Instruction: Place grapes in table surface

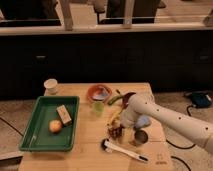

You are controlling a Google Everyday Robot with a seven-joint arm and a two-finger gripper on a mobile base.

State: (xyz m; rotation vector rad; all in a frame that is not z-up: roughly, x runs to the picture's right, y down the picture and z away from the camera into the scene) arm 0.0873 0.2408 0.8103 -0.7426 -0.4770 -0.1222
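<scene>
My gripper (116, 126) hangs from the white arm that reaches in from the right, over the middle right of the light tan wooden table surface (90, 145). It is open over the grapes (115, 132), a small dark reddish-purple bunch at its tip. The bunch is just left of the small metal cup (140, 137). I cannot tell whether the grapes touch the table.
A green tray (35, 135) at the left holds an orange fruit (55, 126) and a tan block (64, 114). A white cup (50, 85), an orange bowl (99, 92), a green cup (98, 108) and a banana (114, 100) stand behind. A white brush (125, 149) lies in front.
</scene>
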